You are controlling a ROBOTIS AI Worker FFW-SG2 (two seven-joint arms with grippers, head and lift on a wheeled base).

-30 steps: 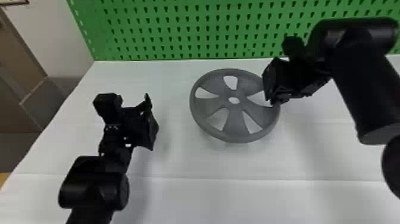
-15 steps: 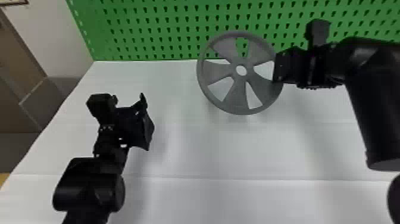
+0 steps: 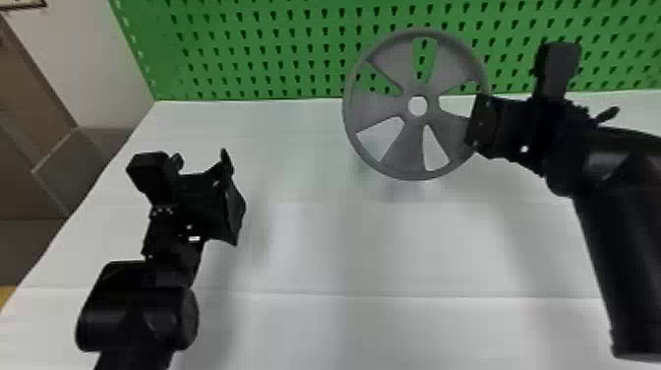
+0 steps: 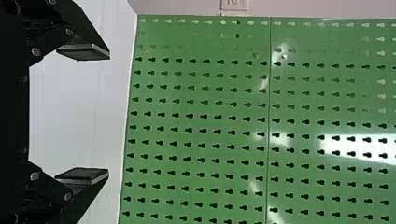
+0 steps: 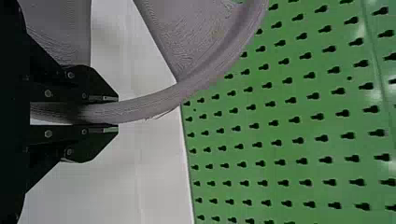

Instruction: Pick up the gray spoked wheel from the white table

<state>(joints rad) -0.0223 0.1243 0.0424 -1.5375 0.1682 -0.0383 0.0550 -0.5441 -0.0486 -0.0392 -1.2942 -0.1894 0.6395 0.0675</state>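
One right tool (image 3: 479, 123), black, clamped on the edge of one wheel (image 3: 407, 147): gray, round, five-spoked, finely ridged, held above one white worktop (image 3: 315, 256). One left tool (image 3: 232, 197), black, open, well apart from the wheel. One green perforated pegboard (image 3: 290, 42), beyond both tools.

R gripper (image 3: 481, 122) holds gray wheel (image 3: 404, 147) by rim abv. white table (image 3: 319, 246), green pegboard (image 3: 295, 29) behind; L gripper (image 3: 231, 197) well apart, also abv. table.

Green perforated board (image 3: 305, 54) behind; pale wall (image 3: 81, 64), brown panel (image 3: 29, 88) left.
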